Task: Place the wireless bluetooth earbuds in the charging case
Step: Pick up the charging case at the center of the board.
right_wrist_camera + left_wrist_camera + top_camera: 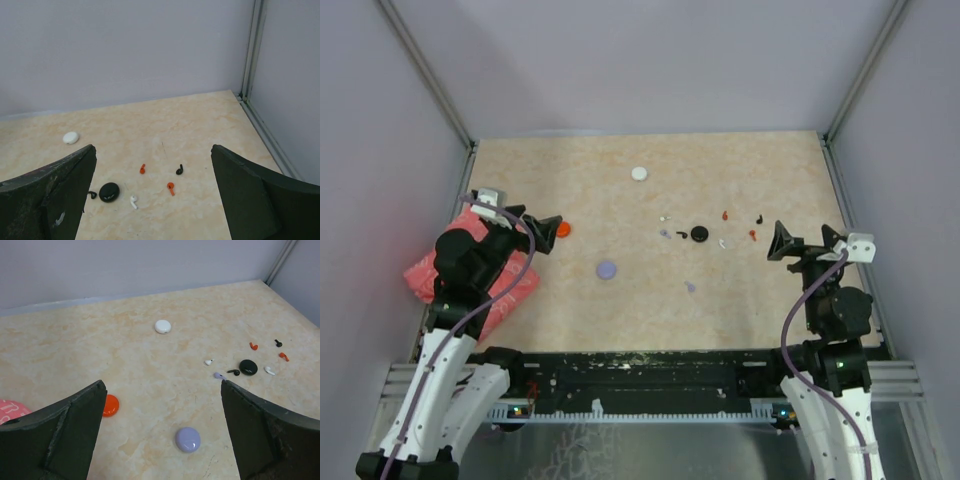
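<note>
Tiny stemmed earbuds lie scattered right of centre: two red (725, 215) (752, 235), two black (759, 218) (681, 235), two white (722, 243) (664, 219), two lilac (664, 234) (690, 287). Coin-sized round cases lie shut on the table: black (699, 234), white (639, 173), lilac (607, 269), orange (563, 229). My left gripper (544, 234) is open and empty beside the orange case (110, 405), with the lilac case (188, 439) between its fingers in the left wrist view. My right gripper (807, 240) is open and empty, right of the earbuds (171, 188).
A pink-red packet (470, 275) lies at the table's left edge under my left arm. Grey walls and metal corner posts (855, 70) close in the table on three sides. The black case (109, 192) shows in the right wrist view.
</note>
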Robot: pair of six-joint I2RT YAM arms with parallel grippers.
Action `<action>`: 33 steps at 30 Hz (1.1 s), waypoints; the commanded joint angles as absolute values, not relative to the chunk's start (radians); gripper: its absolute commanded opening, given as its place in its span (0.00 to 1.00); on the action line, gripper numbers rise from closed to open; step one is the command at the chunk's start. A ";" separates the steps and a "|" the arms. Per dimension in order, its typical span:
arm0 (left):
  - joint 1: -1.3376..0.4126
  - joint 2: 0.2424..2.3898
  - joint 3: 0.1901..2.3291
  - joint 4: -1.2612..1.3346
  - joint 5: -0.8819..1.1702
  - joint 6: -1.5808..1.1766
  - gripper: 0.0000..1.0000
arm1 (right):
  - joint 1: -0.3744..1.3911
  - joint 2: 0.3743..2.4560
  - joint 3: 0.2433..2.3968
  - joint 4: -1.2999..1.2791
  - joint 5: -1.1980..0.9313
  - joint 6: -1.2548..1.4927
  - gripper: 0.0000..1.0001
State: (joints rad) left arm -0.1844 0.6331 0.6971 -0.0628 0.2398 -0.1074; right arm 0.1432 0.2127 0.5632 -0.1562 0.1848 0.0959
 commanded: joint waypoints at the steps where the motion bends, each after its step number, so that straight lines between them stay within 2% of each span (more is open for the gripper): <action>1: -0.181 0.639 0.721 -0.086 0.258 -0.137 1.00 | 0.151 0.195 0.573 -0.109 0.174 0.085 0.97; 15: -0.181 0.791 0.715 -0.198 0.453 -0.261 1.00 | 0.151 0.197 0.575 -0.114 0.151 0.097 0.98; 21: -0.219 0.999 0.772 -0.261 0.526 -0.259 0.99 | 0.151 0.182 0.575 -0.118 0.125 0.111 0.98; 33: -0.362 1.478 0.962 -0.323 0.476 -0.234 0.97 | 0.151 0.157 0.566 -0.103 0.119 0.114 0.98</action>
State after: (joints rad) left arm -0.3359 1.3750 0.8749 -0.2798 0.4885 -0.2497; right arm 0.1440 0.1768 0.5629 -0.1562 0.1310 0.1066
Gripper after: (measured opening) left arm 0.977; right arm 0.979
